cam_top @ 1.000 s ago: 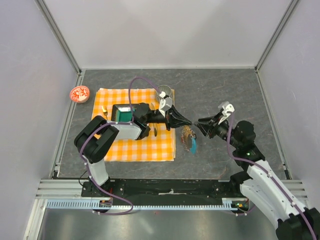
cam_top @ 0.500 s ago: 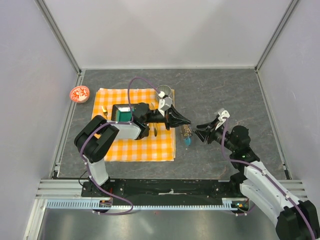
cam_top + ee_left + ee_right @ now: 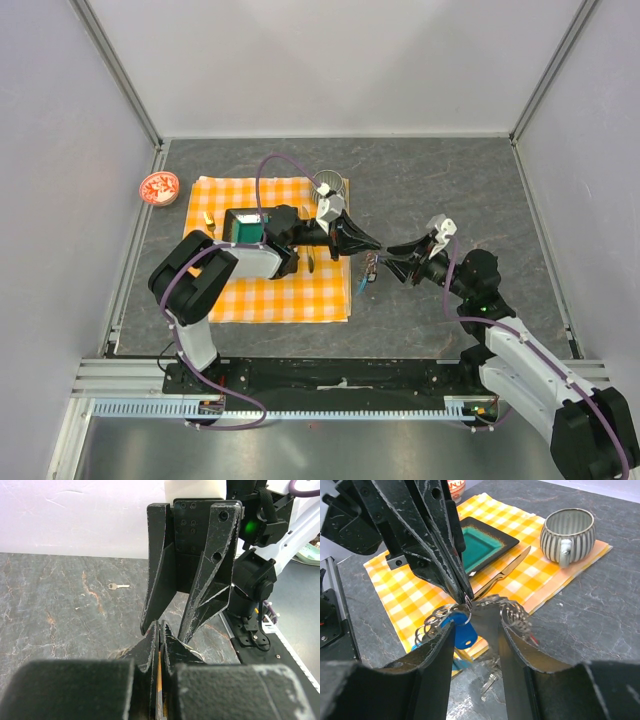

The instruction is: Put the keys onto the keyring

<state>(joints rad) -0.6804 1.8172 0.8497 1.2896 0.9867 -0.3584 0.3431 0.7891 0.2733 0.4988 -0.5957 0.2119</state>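
The keyring (image 3: 370,267), a bunch of linked metal rings, hangs between my two grippers above the right edge of the checked cloth, with its cyan tag (image 3: 362,284) dangling below. My left gripper (image 3: 368,244) is shut, and its fingertips (image 3: 463,594) pinch one ring. My right gripper (image 3: 476,617) is open, and the rings (image 3: 516,615) hang in front of its spread fingers. A blue-headed key (image 3: 466,634) hangs between those fingers, and small metal keys (image 3: 492,677) dangle lower. One loose key (image 3: 118,586) lies on the grey table.
An orange checked cloth (image 3: 240,290) holds a teal plate (image 3: 480,542), a knife (image 3: 502,575) and a ribbed grey cup (image 3: 568,527). A red bowl (image 3: 158,187) stands at the far left. Grey walls close in the table.
My right gripper has moved left, up to the left gripper's tips. The keyring bunch has shifted left with it and now hangs tighter between the two. The left arm has hardly moved.
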